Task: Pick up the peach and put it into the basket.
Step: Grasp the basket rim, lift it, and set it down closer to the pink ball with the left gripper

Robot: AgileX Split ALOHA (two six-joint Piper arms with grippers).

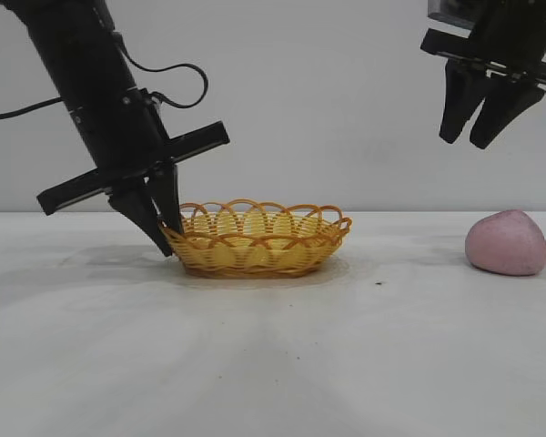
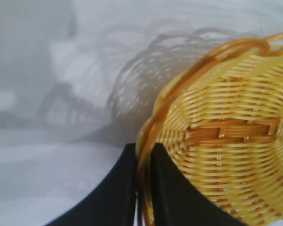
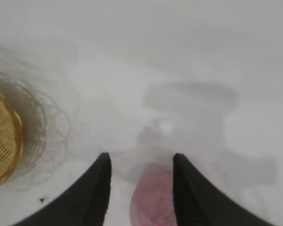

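The pink peach (image 1: 506, 242) rests on the white table at the right; in the right wrist view the peach (image 3: 153, 200) lies far below, seen between the fingers. My right gripper (image 1: 478, 138) hangs high above it, open and empty. The yellow-tan wicker basket (image 1: 255, 238) stands left of centre. My left gripper (image 1: 164, 232) is down at the basket's left end, shut on its rim. In the left wrist view the rim (image 2: 144, 160) runs between the two black fingers (image 2: 167, 188), one inside the basket (image 2: 226, 141) and one outside.
The white table (image 1: 273, 364) stretches between basket and peach and in front of both. A small dark speck (image 1: 379, 284) lies on it right of the basket. A plain wall stands behind.
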